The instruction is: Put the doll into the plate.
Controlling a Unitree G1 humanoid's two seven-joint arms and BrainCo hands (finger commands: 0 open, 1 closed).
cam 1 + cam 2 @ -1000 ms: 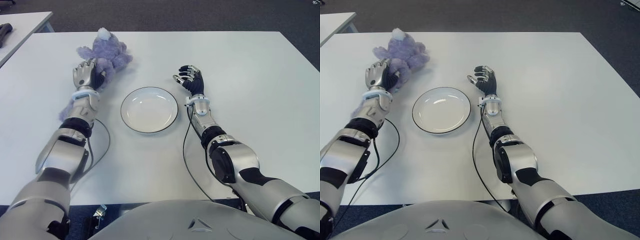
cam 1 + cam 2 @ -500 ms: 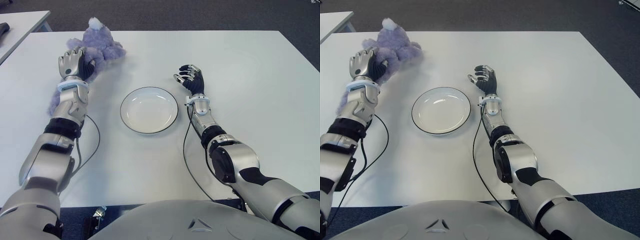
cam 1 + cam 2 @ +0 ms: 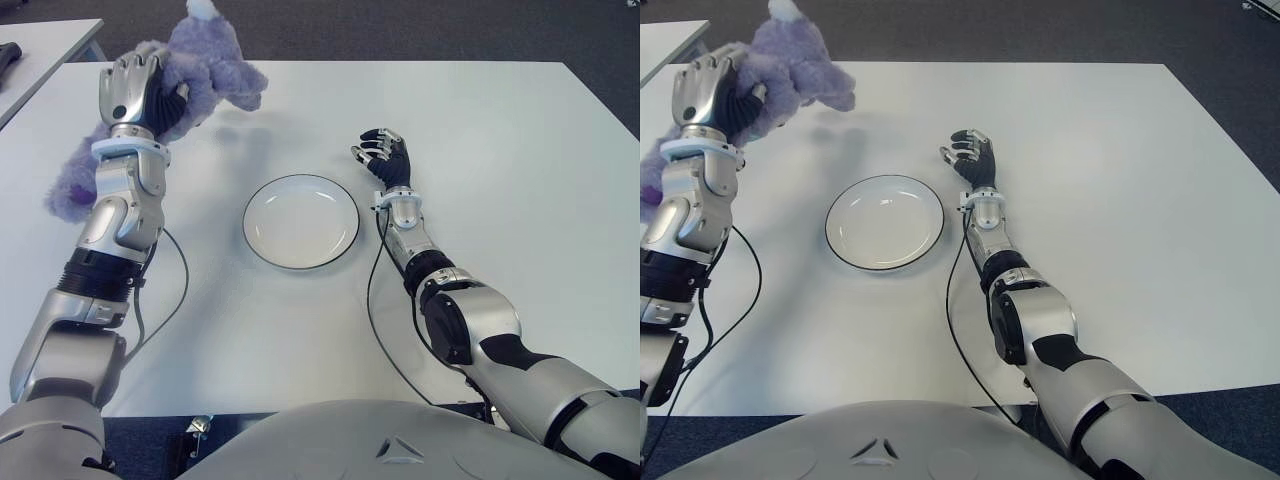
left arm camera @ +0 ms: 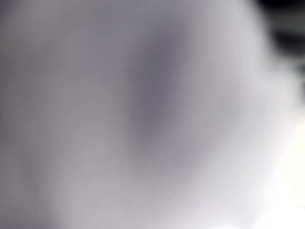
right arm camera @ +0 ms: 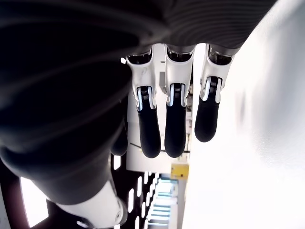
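The big white table [image 3: 480, 120] holds a round white plate with a thin dark rim [image 3: 300, 220]. The fluffy purple toy doll [image 3: 205, 75] is up in the air, beyond the plate and off to its left. The left hand [image 3: 130, 95] is wrapped tight around the doll. The right hand [image 3: 385, 160] shows just right of the plate, its fingers loose and holding nothing.

We see even, bright light on the white rectangular table [image 3: 480, 120]; our left wrist view is wholly blurred
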